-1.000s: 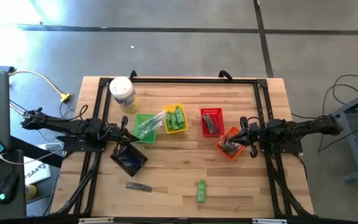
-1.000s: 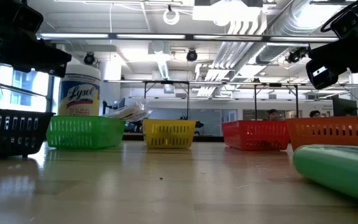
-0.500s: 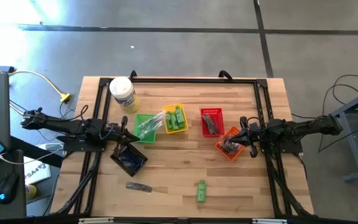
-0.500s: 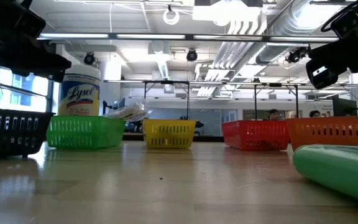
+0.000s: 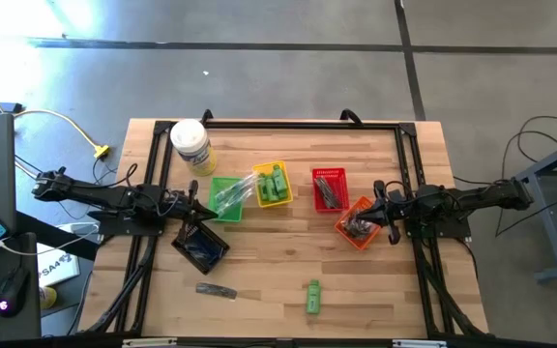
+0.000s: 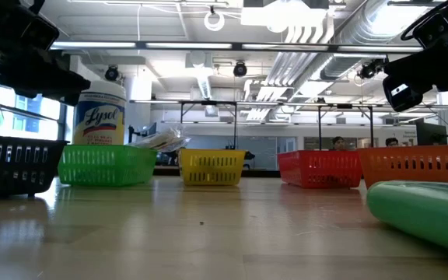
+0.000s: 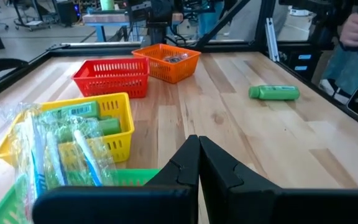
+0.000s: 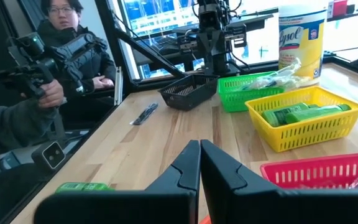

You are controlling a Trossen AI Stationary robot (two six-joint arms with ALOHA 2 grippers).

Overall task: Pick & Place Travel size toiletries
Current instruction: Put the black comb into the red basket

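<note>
A green bottle [image 5: 312, 297] and a slim black stick [image 5: 216, 290] lie loose on the table near its front edge; the bottle also shows in the left wrist view [image 7: 274, 93] and the low view [image 6: 426, 214]. Green bottles fill the yellow basket [image 5: 272, 184]. Clear-wrapped sticks [image 7: 48, 149] lie across the green basket [image 5: 225, 198]. My left gripper [image 5: 194, 200] hovers shut at the table's left side, beside the green basket. My right gripper [image 5: 379, 202] hovers shut at the right side, over the orange basket [image 5: 359, 222]. Both shut finger pairs show empty in their wrist views [image 7: 199, 163] [image 8: 200, 165].
A red basket [image 5: 329, 188] stands between the yellow and orange ones; a black basket [image 5: 201, 246] sits below my left gripper. A large white jar [image 5: 191, 145] stands at the far left. A person [image 8: 61, 56] sits beyond the table's near edge. Bare wood lies in the middle front.
My left gripper has tipped slightly downward while staying in place. Nothing on the table has moved.
</note>
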